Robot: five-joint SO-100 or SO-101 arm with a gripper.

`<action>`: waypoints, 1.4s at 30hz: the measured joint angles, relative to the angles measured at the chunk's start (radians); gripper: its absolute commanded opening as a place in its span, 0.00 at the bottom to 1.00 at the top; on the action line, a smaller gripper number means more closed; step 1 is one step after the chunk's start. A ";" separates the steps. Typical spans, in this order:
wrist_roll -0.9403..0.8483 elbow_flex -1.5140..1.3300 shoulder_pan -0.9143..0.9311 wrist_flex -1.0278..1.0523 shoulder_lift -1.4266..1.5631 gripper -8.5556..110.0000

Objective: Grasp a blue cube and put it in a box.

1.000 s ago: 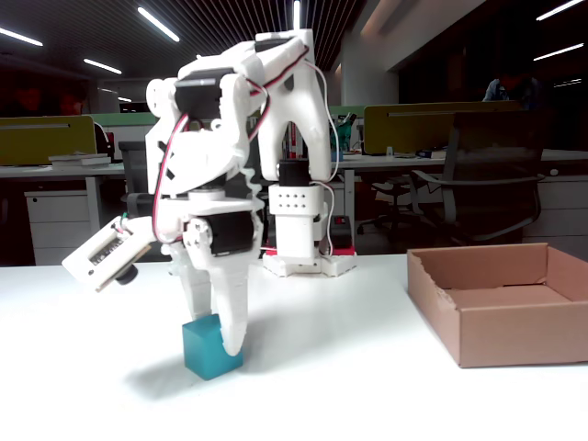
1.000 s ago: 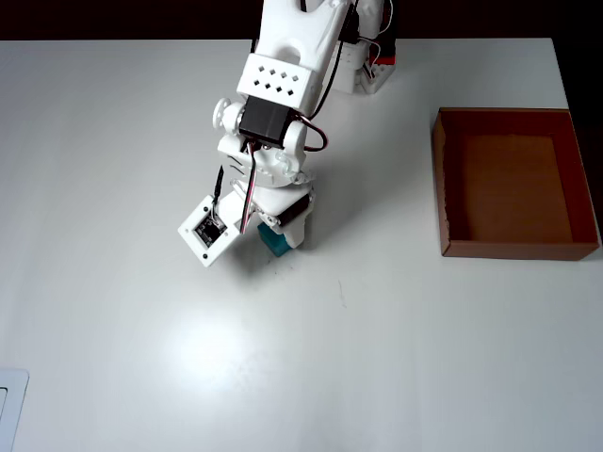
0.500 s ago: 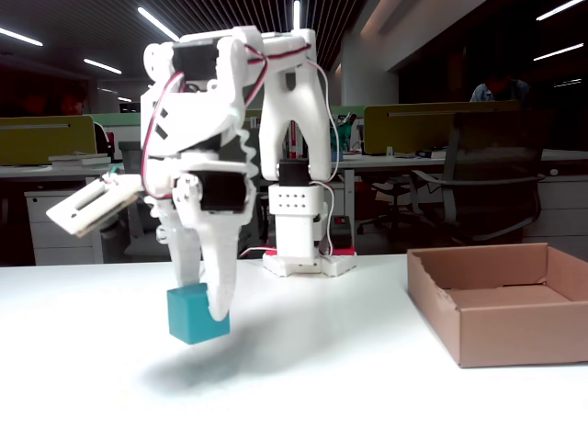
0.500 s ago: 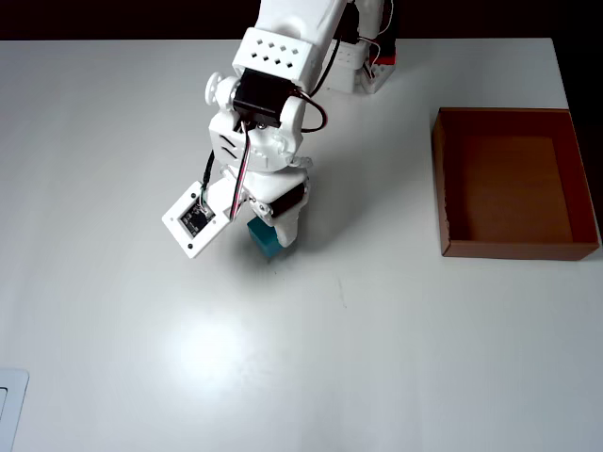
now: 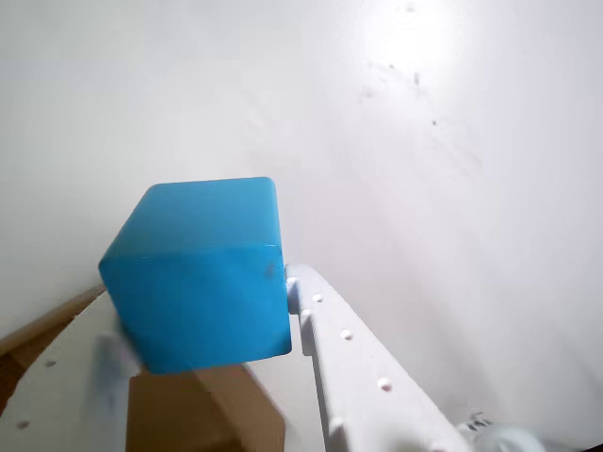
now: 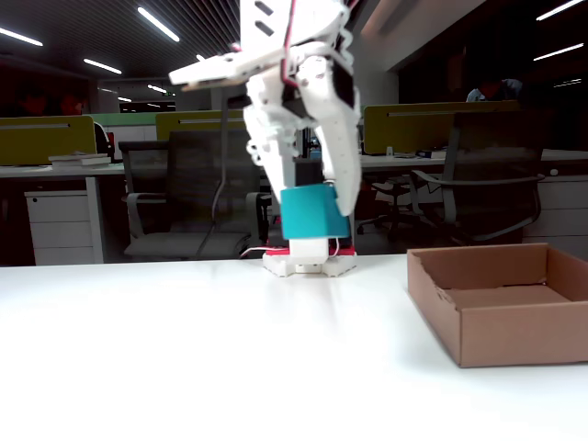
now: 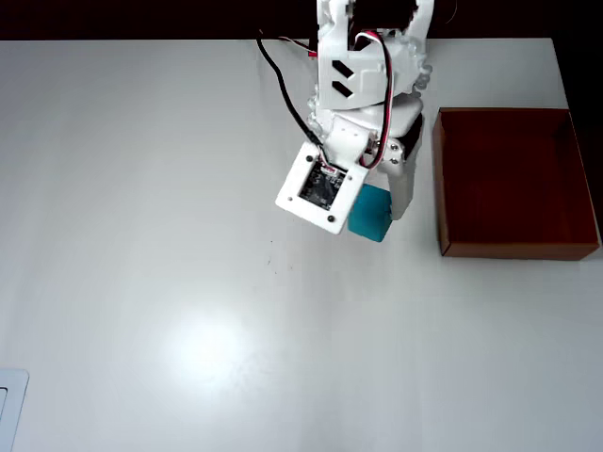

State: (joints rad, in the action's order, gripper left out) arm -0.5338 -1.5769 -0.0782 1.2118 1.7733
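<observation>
Teal-blue on every visible face, the cube (image 6: 315, 212) is clamped between the two fingers of the end effector (image 6: 322, 216) and is held well above the white worktop (image 6: 230, 349), touching nothing else. In the wrist view the cube (image 5: 200, 271) fills the space between the white fingers (image 5: 353, 367), one pressed against each side, with the bare worktop (image 5: 424, 169) seen beyond it. In the overhead view the cube (image 7: 370, 213) is seen just below the end effector (image 7: 377, 209), partly covered by the wrist camera's white board (image 7: 319, 187). The box (image 7: 509, 179) of brown cardboard lies to the right of the end effector in that view, near but apart from the cube, with a strip of worktop (image 7: 419, 217) between them. In the fixed view the box (image 6: 501, 303) rests on the worktop lower than the end effector and to its right, its near wall torn at the top edge. Office desks and chairs (image 6: 491, 179) are seen behind the arm.
</observation>
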 measured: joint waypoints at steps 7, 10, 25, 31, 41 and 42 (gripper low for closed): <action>0.000 0.055 -0.267 0.132 0.017 0.20; 0.000 0.055 -0.373 0.156 0.017 0.20; 0.025 -0.072 -0.699 0.000 -0.144 0.20; 0.075 -0.095 -0.747 -0.104 -0.290 0.20; 0.167 -0.058 -0.758 -0.160 -0.457 0.20; 0.178 -0.054 -0.758 -0.161 -0.462 0.20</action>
State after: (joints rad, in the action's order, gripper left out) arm -0.3559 -1.6306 -0.8360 1.0508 1.3116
